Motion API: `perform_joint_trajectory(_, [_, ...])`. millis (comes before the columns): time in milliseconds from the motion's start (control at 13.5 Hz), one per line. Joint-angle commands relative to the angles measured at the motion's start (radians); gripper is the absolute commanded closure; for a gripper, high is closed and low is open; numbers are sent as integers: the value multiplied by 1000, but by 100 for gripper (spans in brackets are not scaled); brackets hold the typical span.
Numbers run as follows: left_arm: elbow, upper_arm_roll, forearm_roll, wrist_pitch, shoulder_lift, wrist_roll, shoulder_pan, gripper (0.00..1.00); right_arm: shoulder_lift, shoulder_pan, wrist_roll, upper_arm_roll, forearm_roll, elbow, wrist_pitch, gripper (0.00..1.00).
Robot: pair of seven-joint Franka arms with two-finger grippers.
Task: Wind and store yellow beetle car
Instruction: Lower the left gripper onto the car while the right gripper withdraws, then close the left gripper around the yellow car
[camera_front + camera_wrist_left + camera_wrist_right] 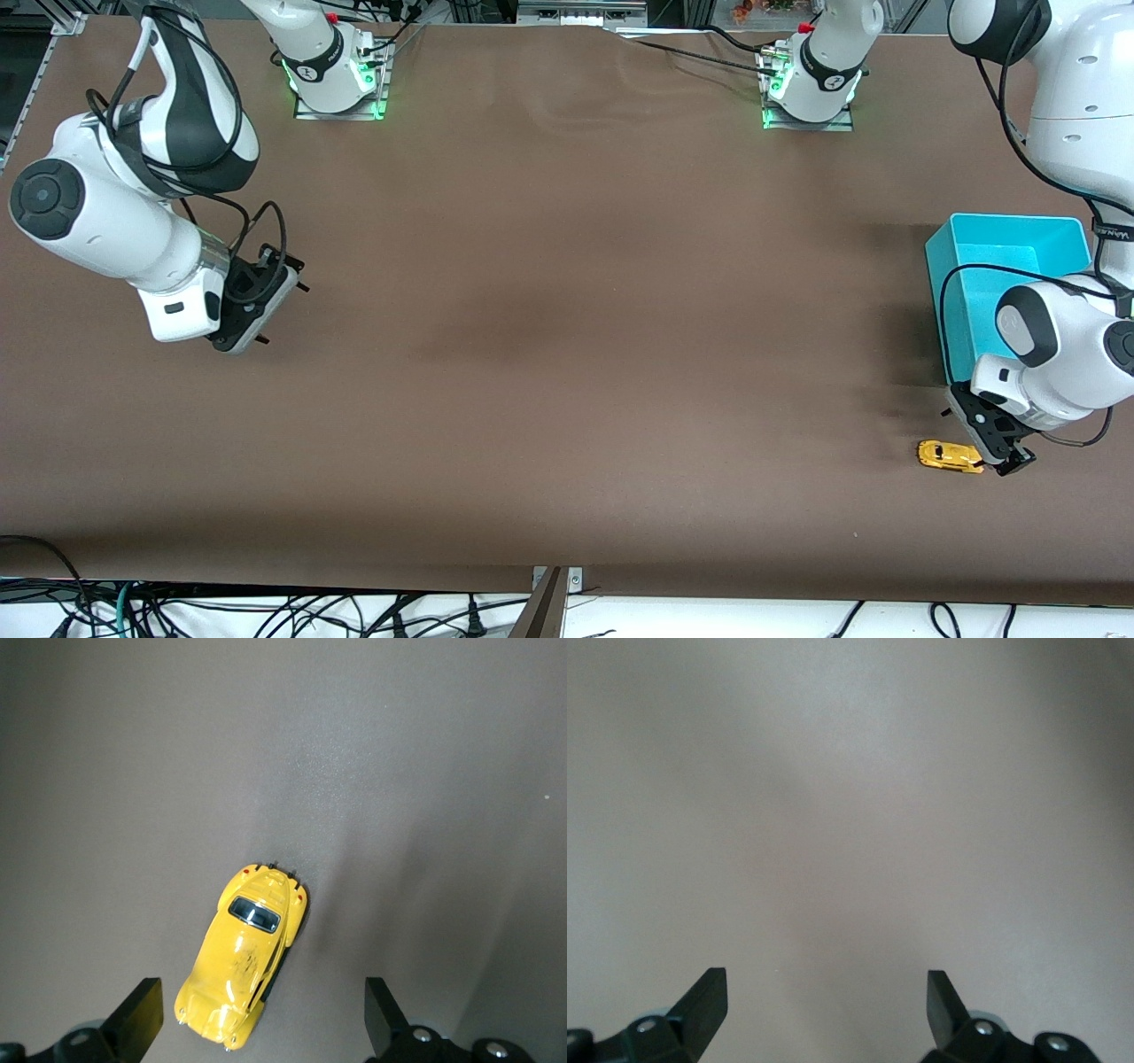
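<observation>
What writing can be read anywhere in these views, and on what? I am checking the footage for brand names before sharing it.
No text can be read with certainty.
A white strip of lettering on the left arm's cable, above the blue bin: too small to read.
Round marks on both arms' joint caps: symbols, not legible.
The yellow beetle car carries no visible lettering.

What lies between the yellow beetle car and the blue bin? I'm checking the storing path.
Only bare brown table, though the left gripper, open, hangs over that stretch beside the yellow beetle car, as the front view shows; the blue bin stands farther from the camera.
</observation>
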Motion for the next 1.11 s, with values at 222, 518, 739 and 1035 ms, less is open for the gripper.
perform_joint_trajectory(222, [104, -4, 10, -6, 72, 22, 3, 0, -40, 9, 210, -25, -5, 9, -100, 0])
perform_joint_trajectory(518, [124, -4, 10, -5, 84, 20, -3, 0, -36, 23, 273, -25, -4, 17, -98, 0])
perform_joint_trajectory(739, [132, -2, 11, -5, 101, 32, -2, 0, -30, 21, 274, -26, -4, 17, -98, 0])
perform_joint_trajectory(1035, [132, -4, 11, 9, 107, 36, -3, 0, -26, 21, 277, -28, -4, 14, -102, 0])
